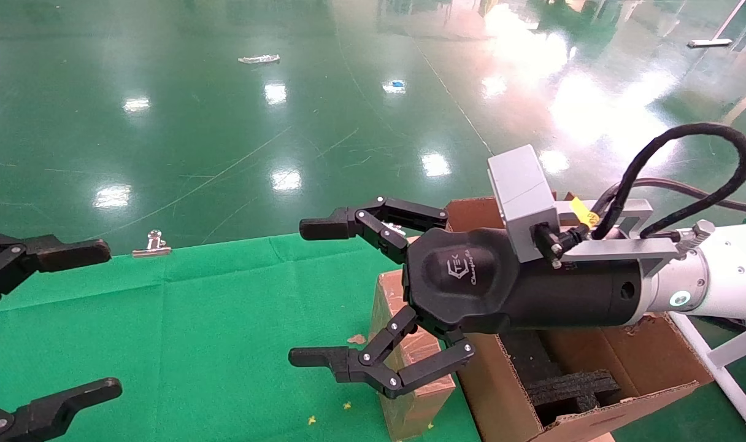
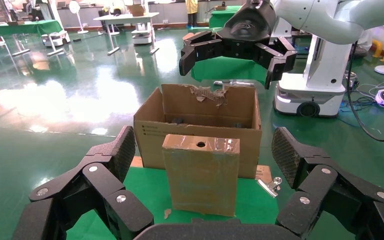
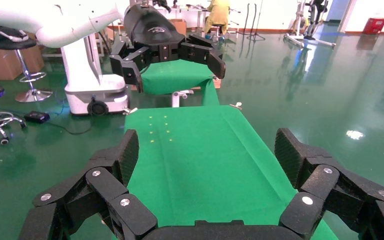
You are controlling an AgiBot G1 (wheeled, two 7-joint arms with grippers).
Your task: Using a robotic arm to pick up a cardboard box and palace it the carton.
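Your right gripper is wide open and holds nothing. It hangs in the air over the green table, reaching in from the right, with its far finger and near finger well apart. The white arm behind it crosses above the carton, with a grey camera block and a looping black cable on the wrist.

The box stands upright on the cloth, just left of the carton and close against its wall. In the head view the gripper's body covers much of the box, and its near finger links overlap the box's top; the left wrist view shows the gripper raised well above the box, not touching it. The box's glossy taped face has a small dark hole near its upper edge.

The carton sits at the table's right end, flaps up, one flap torn at its edge. Black foam lies inside.

Your left gripper is at the left edge of the head view, also open and empty, fingers pointing toward the box. A metal clip sits at the table's far edge.
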